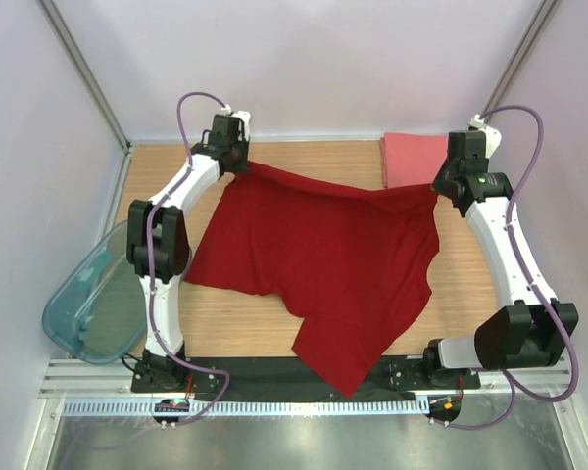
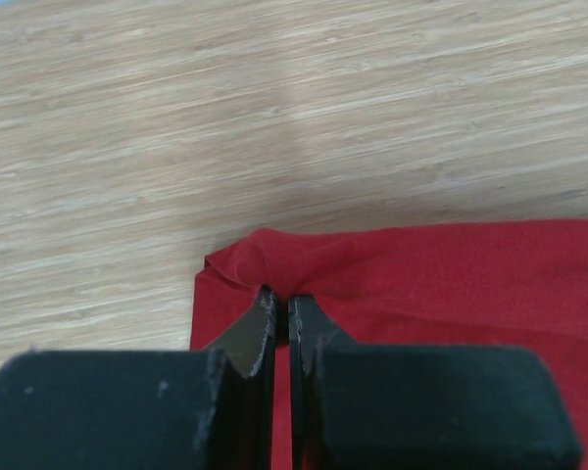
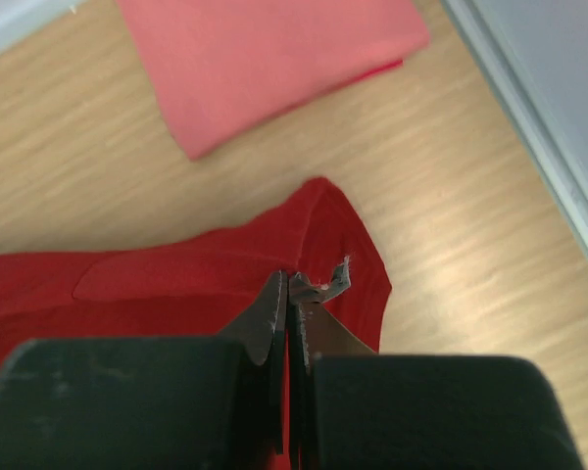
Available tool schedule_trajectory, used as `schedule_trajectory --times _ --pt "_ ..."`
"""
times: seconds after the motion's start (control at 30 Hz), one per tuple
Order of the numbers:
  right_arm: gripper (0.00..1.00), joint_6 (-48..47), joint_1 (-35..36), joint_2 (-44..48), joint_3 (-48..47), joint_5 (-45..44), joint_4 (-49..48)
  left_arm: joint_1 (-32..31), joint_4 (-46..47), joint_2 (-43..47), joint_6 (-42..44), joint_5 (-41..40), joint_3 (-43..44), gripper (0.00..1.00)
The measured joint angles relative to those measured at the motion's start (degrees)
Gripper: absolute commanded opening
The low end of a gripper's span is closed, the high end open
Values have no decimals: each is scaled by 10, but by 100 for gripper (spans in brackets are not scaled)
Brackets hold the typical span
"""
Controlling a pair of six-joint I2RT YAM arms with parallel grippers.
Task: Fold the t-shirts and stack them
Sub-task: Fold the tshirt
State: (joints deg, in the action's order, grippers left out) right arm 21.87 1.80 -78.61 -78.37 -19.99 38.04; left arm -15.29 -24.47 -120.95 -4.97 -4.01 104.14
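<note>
The dark red t-shirt (image 1: 323, 259) hangs stretched between both arms over the wooden table, its lower edge drooping toward the near edge. My left gripper (image 1: 243, 162) is shut on the shirt's far-left corner (image 2: 274, 269); in the left wrist view (image 2: 281, 299) cloth bunches at the fingertips. My right gripper (image 1: 439, 186) is shut on the far-right corner (image 3: 323, 235), the cloth pinched between the tips in the right wrist view (image 3: 288, 284). The salmon-pink t-shirt (image 1: 412, 159) lies folded in a rectangle at the far right, also seen above the gripper (image 3: 265, 59).
A translucent teal bin (image 1: 90, 299) stands on the table's near-left corner beside the left arm. White walls with metal posts enclose the back and sides. Bare wood (image 1: 167, 186) shows at the far left of the table.
</note>
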Motion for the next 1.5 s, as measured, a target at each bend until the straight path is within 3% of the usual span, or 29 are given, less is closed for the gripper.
schedule_trajectory --times 0.3,0.57,0.67,0.77,0.8,0.9,0.97,1.17,1.33,1.5 --pt "1 69 0 58 35 39 151 0 -52 -5 17 2 18 5" --pt "1 92 0 85 102 65 206 0 -80 -5 26 -18 11 10" --pt "1 96 0 91 137 74 214 0 -85 -5 26 -24 0 20" --pt "1 99 0 93 154 78 221 0 -91 -5 17 -24 -12 38" --pt "1 99 0 94 157 79 222 0 -95 -5 6 -26 -14 48" --pt "1 100 0 94 163 78 226 0 -109 -5 -38 -31 -23 64" --pt "1 99 0 94 163 77 229 1 -118 -3 -60 -32 -28 66" --pt "1 98 0 94 165 74 229 23 -141 30 -123 9 -37 67" --pt "1 96 0 92 172 87 224 74 -138 50 -177 99 -24 53" --pt "1 95 0 82 179 110 219 110 -141 3 -233 154 37 41"
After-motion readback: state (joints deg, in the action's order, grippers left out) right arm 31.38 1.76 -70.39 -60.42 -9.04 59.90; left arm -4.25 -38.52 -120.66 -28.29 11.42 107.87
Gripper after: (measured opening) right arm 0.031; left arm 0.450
